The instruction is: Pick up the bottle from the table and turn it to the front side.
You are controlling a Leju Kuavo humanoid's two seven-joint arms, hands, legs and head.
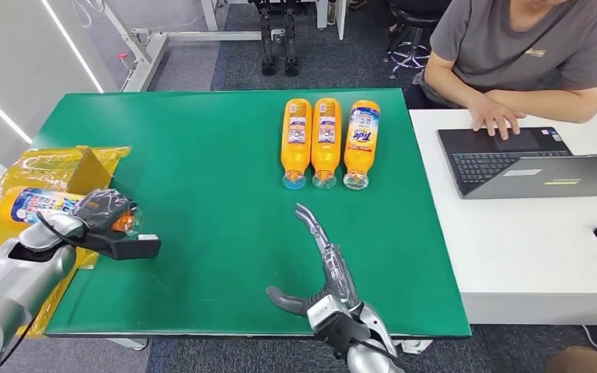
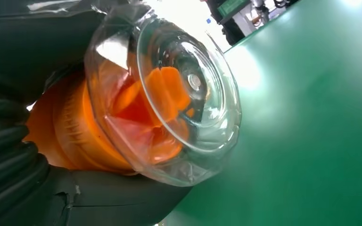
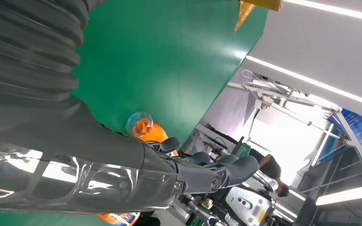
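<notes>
My left hand (image 1: 102,214) grips an orange bottle (image 1: 35,203) with a blue and white label, held at the table's left edge over the yellow bag. In the left wrist view its clear cap (image 2: 169,99) points out past my dark fingers (image 2: 9,155). Three more orange bottles (image 1: 326,140) lie side by side at the far right of the green table (image 1: 202,155), caps toward me. The rightmost bottle (image 1: 361,141) shows its front label. My right hand (image 1: 322,268) hovers open over the near middle of the table, fingers stretched forward. The right wrist view shows one bottle's cap (image 3: 140,126) beyond that hand (image 3: 122,155).
A yellow box in a crinkled yellow bag (image 1: 54,167) sits at the table's left edge. To the right stands a white table (image 1: 528,249) with a laptop (image 1: 513,159), and a person (image 1: 513,54) rests a hand on its keyboard.
</notes>
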